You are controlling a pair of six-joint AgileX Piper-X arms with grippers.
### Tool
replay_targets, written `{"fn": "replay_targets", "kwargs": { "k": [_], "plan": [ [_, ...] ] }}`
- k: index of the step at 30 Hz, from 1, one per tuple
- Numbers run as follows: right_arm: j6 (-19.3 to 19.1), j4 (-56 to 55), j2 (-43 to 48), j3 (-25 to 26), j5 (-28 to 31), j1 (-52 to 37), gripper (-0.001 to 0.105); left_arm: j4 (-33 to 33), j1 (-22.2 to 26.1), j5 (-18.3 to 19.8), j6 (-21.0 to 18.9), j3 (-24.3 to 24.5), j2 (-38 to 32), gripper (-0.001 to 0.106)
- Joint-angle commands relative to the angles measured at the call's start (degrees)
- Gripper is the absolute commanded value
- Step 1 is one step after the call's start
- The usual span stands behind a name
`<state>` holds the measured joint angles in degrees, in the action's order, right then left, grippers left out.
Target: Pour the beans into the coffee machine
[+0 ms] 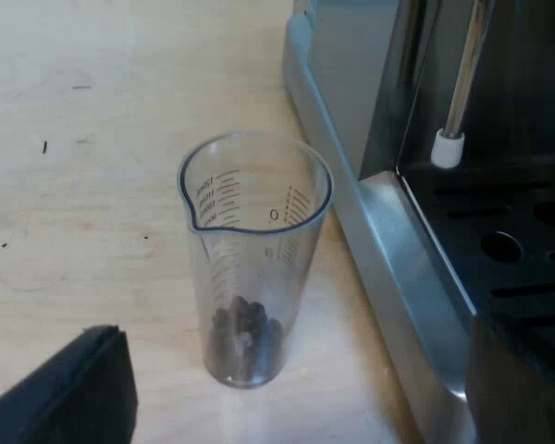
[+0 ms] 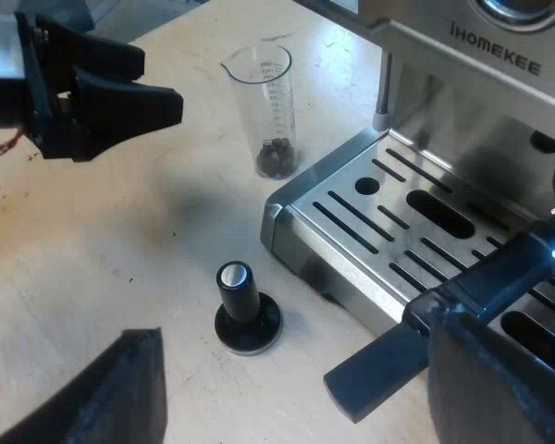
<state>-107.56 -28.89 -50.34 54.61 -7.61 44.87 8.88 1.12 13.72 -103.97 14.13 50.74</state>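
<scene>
One IHOMEKEE espresso machine (image 2: 402, 217), scaled measuring glass (image 1: 254, 250)

The measuring glass (image 1: 254, 250) is seen as clear, printed with dark scale lines and figures, and dark brown beans (image 1: 248, 338) are held in its bottom. The espresso machine (image 2: 425, 46) is finished in silver with dark lettering, and its drip tray (image 2: 301, 208) is silver, striped with black slots. The tamper (image 2: 247, 310) is black, capped in pale silver. The table (image 1: 92, 139) is pale wood, flecked with dark specks.
</scene>
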Motion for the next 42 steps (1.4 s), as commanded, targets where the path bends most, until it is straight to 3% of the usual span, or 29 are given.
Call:
{"fn": "replay_targets", "kwargs": {
  "k": [1,8,15,16,32,42],
  "plan": [
    [-0.2,0.8,0.2,0.6,0.1,0.1,0.062,2.7,-0.3,-0.1,-0.4,0.1,1.7,0.083],
    [-0.2,0.8,0.2,0.6,0.1,0.1,0.062,3.3,-0.3,-1.5,-0.4,0.1,4.0,0.091],
    [-0.2,0.8,0.2,0.6,0.1,0.1,0.062,7.0,-0.3,-0.5,-0.4,0.1,5.9,0.091],
    [-0.2,0.8,0.2,0.6,0.1,0.1,0.062,10.8,-0.3,1.4,0.5,0.1,7.2,0.091],
    [-0.2,0.9,0.2,0.6,0.1,0.1,0.062,16.5,-0.3,1.5,2.5,0.1,15.6,0.091],
    [-0.2,1.8,0.2,0.6,0.1,0.1,0.062,23.4,-0.3,0.2,2.5,0.2,22.1,0.091]
  ]
}}
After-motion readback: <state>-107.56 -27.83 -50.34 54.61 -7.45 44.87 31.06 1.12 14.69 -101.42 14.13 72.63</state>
